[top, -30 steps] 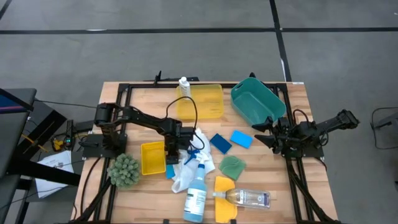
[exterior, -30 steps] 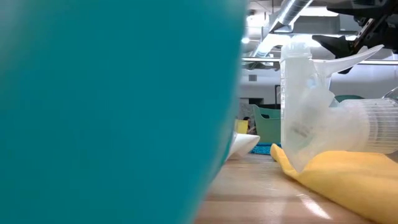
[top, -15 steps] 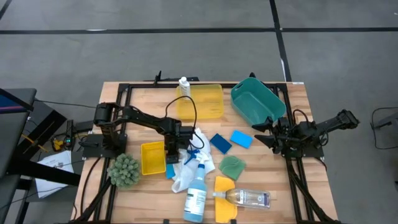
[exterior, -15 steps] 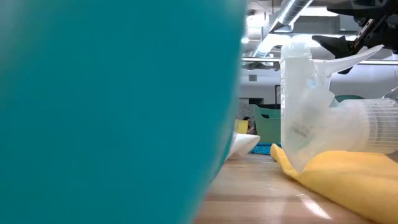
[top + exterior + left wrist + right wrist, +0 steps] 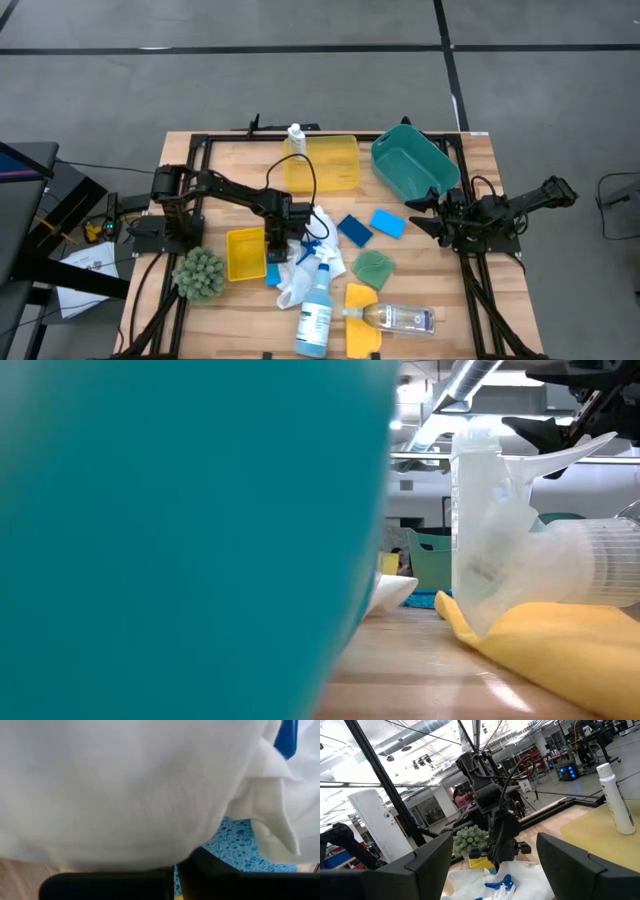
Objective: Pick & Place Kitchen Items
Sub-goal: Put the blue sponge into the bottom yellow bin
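Gripping the crumpled white cloth (image 5: 300,268) with jaws pinched shut, the left gripper (image 5: 275,250) should lift straight, shedding the blue sponge (image 5: 243,851); right jaws stay spread.

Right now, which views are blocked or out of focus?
Low view: a blurred blue spray bottle right at the lens fills the left half; the clear bottle is soft too. Left wrist view: white cloth pressed close covers nearly everything. High view: sharp, even light. Right wrist view: clear, bright room behind.

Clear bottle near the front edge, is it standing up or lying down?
Lying down: the clear bottle rests on its side with its neck on the yellow cloth.
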Robot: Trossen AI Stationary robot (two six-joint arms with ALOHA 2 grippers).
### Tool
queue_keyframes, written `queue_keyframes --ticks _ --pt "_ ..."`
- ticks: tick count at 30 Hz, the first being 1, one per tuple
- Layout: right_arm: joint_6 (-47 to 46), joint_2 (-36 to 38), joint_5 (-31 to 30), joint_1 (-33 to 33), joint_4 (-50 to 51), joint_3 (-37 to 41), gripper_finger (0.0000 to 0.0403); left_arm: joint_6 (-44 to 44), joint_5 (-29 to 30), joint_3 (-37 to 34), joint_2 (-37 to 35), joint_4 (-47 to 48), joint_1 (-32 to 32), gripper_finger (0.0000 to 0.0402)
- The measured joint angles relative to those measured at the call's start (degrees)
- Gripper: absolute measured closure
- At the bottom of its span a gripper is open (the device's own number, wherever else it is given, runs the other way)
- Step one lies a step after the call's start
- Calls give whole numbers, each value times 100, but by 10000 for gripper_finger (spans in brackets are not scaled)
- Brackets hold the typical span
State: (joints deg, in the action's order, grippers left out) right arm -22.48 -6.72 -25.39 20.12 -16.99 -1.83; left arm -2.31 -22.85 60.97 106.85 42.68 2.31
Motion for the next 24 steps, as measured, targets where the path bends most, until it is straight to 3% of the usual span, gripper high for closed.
queue_keyframes --ticks 7,24 --pt "0 -1 2 0 0 0 125 103 46 0 -86 142 94 400" --pt "0 -2 0 0 -1 0 125 254 680 320 -1176 676 345 401"
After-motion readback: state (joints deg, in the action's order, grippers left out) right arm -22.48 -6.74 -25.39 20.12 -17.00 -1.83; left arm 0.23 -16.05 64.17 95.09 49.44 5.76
